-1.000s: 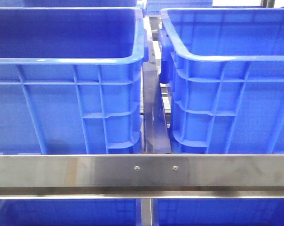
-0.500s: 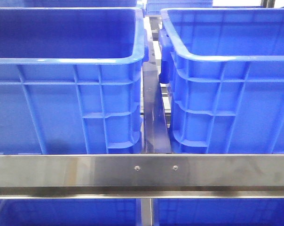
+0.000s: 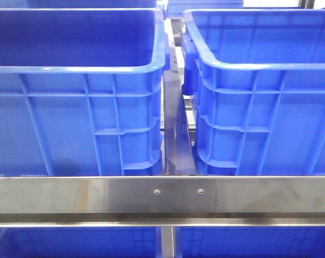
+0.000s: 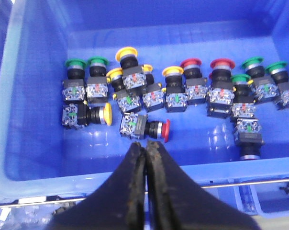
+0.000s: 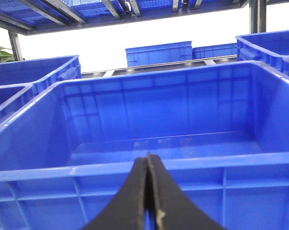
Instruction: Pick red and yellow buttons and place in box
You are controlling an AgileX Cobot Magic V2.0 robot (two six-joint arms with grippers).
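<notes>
Your left hand (image 4: 145,152) is hovering over the near rim of a blue crate (image 4: 34,143), its 2 black fingers (image 4: 134,167) pressed together and gripping nothing. Inside that crate you are looking at a scatter of pushbutton switches lying on the floor. A red-capped button (image 4: 166,131) is lying on its side just beyond your fingertips, apart from the others, with its cap pointing sideways. A yellow-capped button (image 4: 105,114) is lying on its side nearby, toward the crate wall. Behind them, more switches are crowding in a loose row: 2 green-capped ones (image 4: 87,62) at one end, 4 more yellow caps (image 4: 127,51) in the middle, 2 red caps (image 4: 206,63) next, and more green caps (image 4: 259,64) at the far end; one switch (image 4: 249,139) is lying with no coloured cap showing. Your right hand (image 5: 147,158) is also sitting fully closed and empty, poised at the near wall of the box (image 5: 149,167), whose interior is showing only bare blue floor. In the front view, you are seeing 2 tall blue crates (image 3: 76,118) side by side behind a steel rail (image 3: 162,196), with a narrow gap between them; neither hand nor any button is appearing there.
</notes>
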